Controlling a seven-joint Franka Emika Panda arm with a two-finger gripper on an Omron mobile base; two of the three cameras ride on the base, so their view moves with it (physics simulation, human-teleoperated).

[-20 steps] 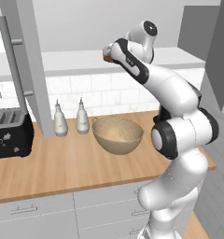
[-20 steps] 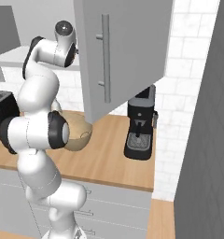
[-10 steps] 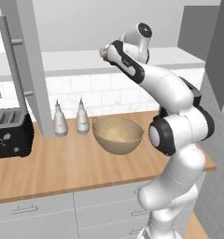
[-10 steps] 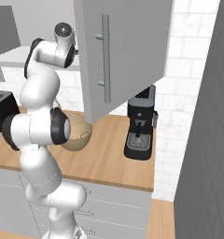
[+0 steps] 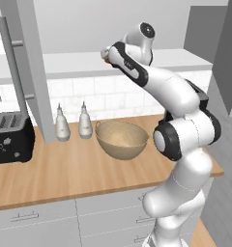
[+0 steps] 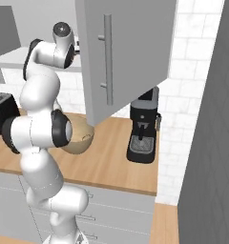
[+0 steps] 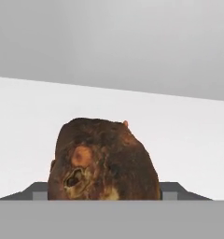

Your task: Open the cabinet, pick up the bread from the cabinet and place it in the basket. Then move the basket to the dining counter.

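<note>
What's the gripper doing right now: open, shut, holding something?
Gripper: around the bread on the cabinet shelf; whether it grips cannot be told.

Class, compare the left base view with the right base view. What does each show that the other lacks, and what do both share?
Left base view alone: two pale grey bottles on the wooden worktop, and the dark brown bread chunk peeking out by the arm's hand on the white cabinet shelf.
Right base view alone: a clear view of the black coffee machine beside the open grey cabinet door.
Both: the white robot arm, the tan round basket, the black toaster.
</note>
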